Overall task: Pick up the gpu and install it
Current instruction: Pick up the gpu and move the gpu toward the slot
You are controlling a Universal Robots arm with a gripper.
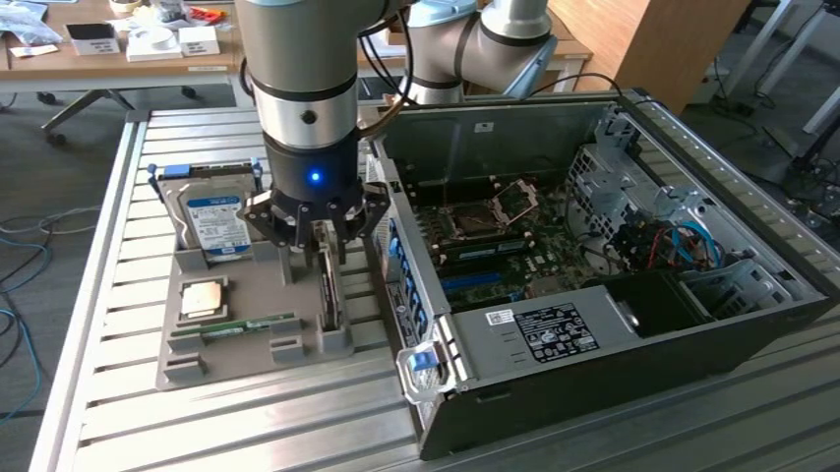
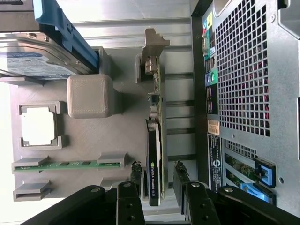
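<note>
From my remote station I find the gripper (image 1: pixel 329 258) in the centre-left of the exterior view, hanging straight down over the grey tray (image 1: pixel 250 346) on the slatted table (image 1: pixel 263 425). The gpu (image 1: pixel 330 295) stands on edge in a slot along the tray's side nearest the case (image 1: pixel 683 344), and it is not yet lifted. In the wrist view the gripper (image 2: pixel 158 174) is partly spread. Its fingers (image 2: pixel 136 172) straddle the gpu (image 2: pixel 154 140), one on each side of the board. A narrow gap shows on both sides, so I record no contact and nothing held. The card's silver bracket (image 2: pixel 154 40) is at the end away from the fingers. On the same tray, towards the exterior view's left, I note the hard drive (image 1: pixel 216 221) standing upright, the CPU (image 1: pixel 201 297) lying flat in its recess and the green memory stick (image 1: pixel 250 324) in its holders. The case lies open to the exterior view's right with the motherboard (image 1: pixel 512 241) exposed. In the wrist view the perforated rear panel (image 2: pixel 243 70) of the case runs just beside the tray (image 2: pixel 93 140).
</note>
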